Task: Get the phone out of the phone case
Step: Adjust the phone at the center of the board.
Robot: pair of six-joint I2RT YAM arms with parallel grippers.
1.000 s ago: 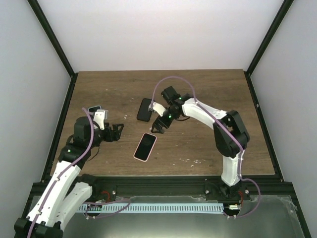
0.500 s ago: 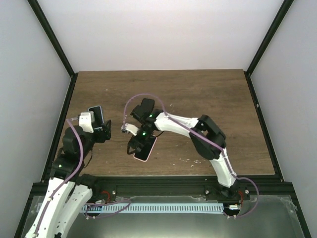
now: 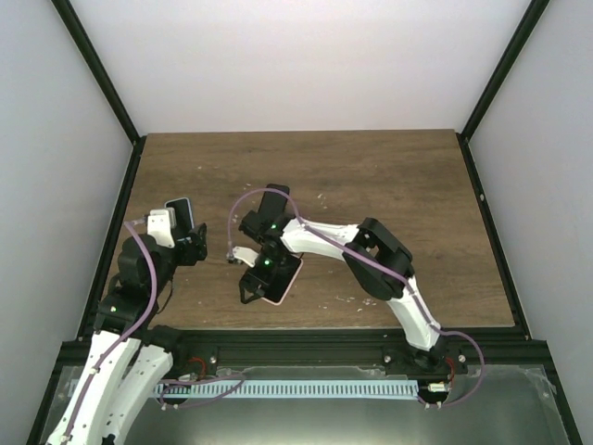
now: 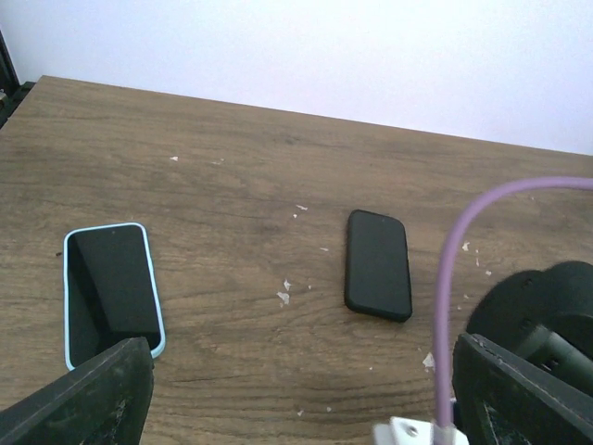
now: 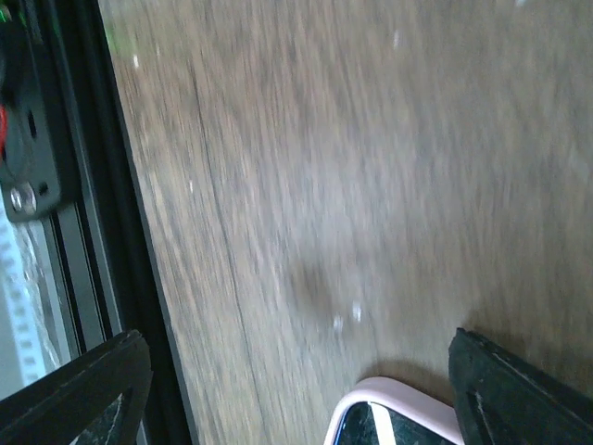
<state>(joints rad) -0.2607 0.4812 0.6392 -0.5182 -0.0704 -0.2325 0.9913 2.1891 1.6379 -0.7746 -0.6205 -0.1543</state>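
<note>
A phone in a pink case (image 3: 285, 278) lies flat on the wooden table near the front. My right gripper (image 3: 254, 284) hovers over its near-left end, jaws open and empty. The right wrist view shows only the case's rounded corner (image 5: 400, 408) low between my wide-open fingers (image 5: 79, 389), and it is motion-blurred. My left gripper (image 3: 192, 246) is open and empty at the left, beside a phone in a light-blue case (image 3: 182, 211). That phone (image 4: 111, 289) sits by my left finger (image 4: 79, 399) in the left wrist view.
A black phone or case (image 4: 378, 264) lies flat mid-table, partly hidden under the right arm in the top view (image 3: 274, 198). The table's black front rail (image 5: 83, 185) runs close to the right gripper. Small white flecks dot the wood.
The right arm has swung from beside the black phone toward the front-left, over the pink-cased phone. The left arm has drawn back to the left, near the blue-cased phone.
</note>
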